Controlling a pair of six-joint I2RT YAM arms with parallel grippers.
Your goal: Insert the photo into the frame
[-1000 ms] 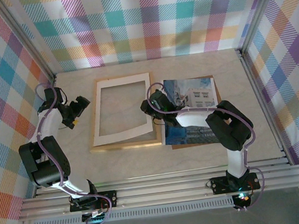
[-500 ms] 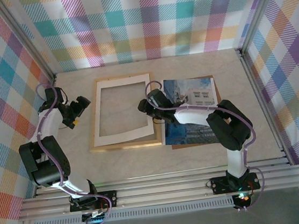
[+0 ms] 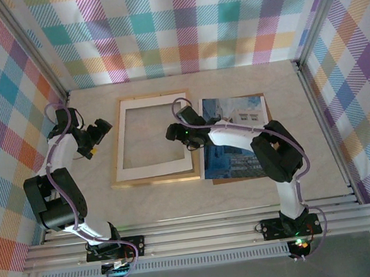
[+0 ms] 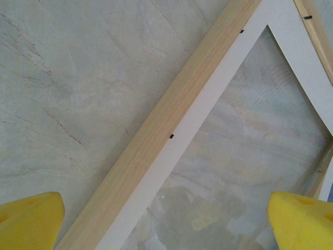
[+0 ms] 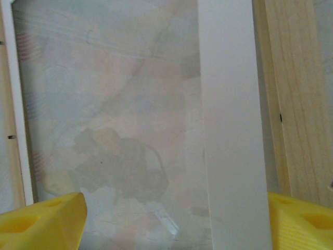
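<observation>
1. The frame [image 3: 156, 179] is laid flat on the table [image 3: 287, 100], left of centre, with the white mat border [image 3: 122, 142] seated inside its wooden rails.
2. The photo [image 3: 231, 163] is laid flat just beside the right rail of the frame and outside it. Its middle is crossed by the right arm [image 3: 238, 138].
3. The right gripper [image 3: 173, 133] is positioned over the right side of the frame, above the mat border. It is to the left of the photo and apart from it.
4. In the right wrist view, the right fingertips [image 5: 41, 221] are seen spread wide, one at each lower corner. The jaws are parted and nothing is gripped. A mat strip and the clear pane [image 5: 104, 104] lie beneath the gap.
5. The right gripper does not touch the frame.
6. The left gripper [image 3: 100, 129] is held just off the left rail of the frame, well apart from the photo.
7. In the left wrist view, the left fingertips [image 4: 28, 221] are spread fully with nothing between them. The rail runs diagonally beneath.
</observation>
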